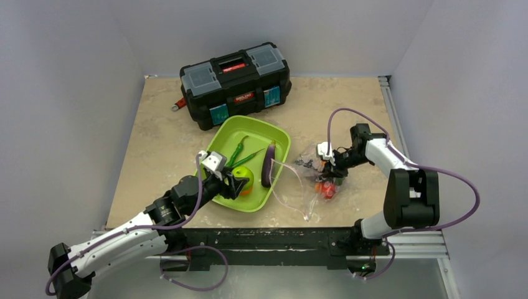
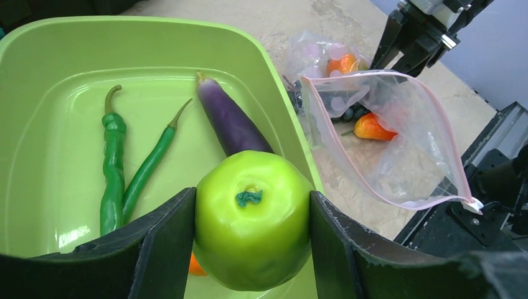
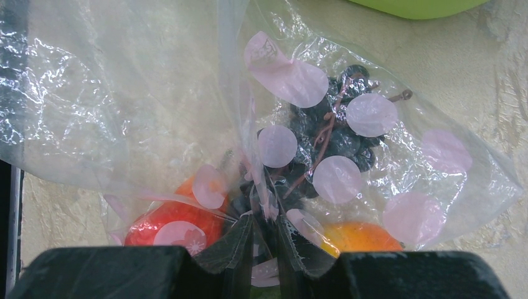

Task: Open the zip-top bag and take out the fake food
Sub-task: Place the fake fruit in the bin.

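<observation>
My left gripper (image 2: 252, 218) is shut on a round green fruit (image 2: 252, 215) and holds it over the lime-green tray (image 1: 283, 140); it also shows in the top view (image 1: 240, 182). In the tray lie a purple eggplant (image 2: 230, 121), two green chili peppers (image 2: 112, 168) and an orange (image 2: 196, 266) under the green fruit. The clear zip-top bag (image 1: 308, 180) lies right of the tray, its pink-edged mouth (image 2: 380, 180) gaping. My right gripper (image 3: 264, 230) is shut on the bag's closed end. Dark berries (image 3: 330, 134), a red-orange piece of fake food and a mango (image 3: 361, 238) are inside the bag.
A black toolbox (image 1: 235, 82) stands behind the tray at the back of the table. The table's metal front rail (image 1: 280, 237) runs along the near edge, with both arm bases on it.
</observation>
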Controlling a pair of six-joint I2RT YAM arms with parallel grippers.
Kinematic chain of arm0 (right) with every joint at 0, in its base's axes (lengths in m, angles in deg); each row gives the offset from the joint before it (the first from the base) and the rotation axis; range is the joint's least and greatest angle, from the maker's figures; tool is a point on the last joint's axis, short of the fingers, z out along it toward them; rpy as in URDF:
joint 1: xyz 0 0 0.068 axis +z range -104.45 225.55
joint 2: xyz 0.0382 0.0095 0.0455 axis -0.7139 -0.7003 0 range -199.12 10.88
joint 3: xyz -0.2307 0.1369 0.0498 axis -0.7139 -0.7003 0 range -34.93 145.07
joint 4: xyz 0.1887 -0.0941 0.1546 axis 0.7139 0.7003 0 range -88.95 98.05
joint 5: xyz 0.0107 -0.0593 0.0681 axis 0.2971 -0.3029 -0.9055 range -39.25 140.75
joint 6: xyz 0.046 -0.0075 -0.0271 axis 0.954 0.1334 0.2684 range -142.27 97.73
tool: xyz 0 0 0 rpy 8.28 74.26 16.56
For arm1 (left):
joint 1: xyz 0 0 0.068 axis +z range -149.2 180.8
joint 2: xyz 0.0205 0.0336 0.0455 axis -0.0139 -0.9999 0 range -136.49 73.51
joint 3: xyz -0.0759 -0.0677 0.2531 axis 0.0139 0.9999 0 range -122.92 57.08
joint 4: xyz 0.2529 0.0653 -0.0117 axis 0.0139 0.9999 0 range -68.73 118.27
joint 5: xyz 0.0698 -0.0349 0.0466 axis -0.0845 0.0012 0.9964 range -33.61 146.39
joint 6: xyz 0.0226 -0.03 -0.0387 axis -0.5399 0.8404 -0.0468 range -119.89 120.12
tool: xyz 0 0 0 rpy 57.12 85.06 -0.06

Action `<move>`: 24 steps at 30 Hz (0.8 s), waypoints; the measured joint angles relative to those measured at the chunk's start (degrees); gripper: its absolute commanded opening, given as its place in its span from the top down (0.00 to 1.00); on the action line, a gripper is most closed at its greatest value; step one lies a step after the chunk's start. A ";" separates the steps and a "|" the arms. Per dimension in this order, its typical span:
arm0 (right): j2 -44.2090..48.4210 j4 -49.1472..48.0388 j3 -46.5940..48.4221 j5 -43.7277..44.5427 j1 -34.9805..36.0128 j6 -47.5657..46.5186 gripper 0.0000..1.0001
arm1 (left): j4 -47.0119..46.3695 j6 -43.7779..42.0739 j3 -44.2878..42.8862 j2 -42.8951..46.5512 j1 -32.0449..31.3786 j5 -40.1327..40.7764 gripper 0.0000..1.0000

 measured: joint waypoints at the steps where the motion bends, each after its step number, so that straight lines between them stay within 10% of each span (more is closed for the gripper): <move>1: 0.02 0.00 0.00 0.00 0.00 0.00 0.81 | -0.04 0.39 0.24 0.00 0.04 0.26 1.00; 24: 0.00 0.44 0.00 -0.02 -0.02 -0.07 0.81 | -0.15 9.99 1.49 -3.63 10.29 -1.07 1.00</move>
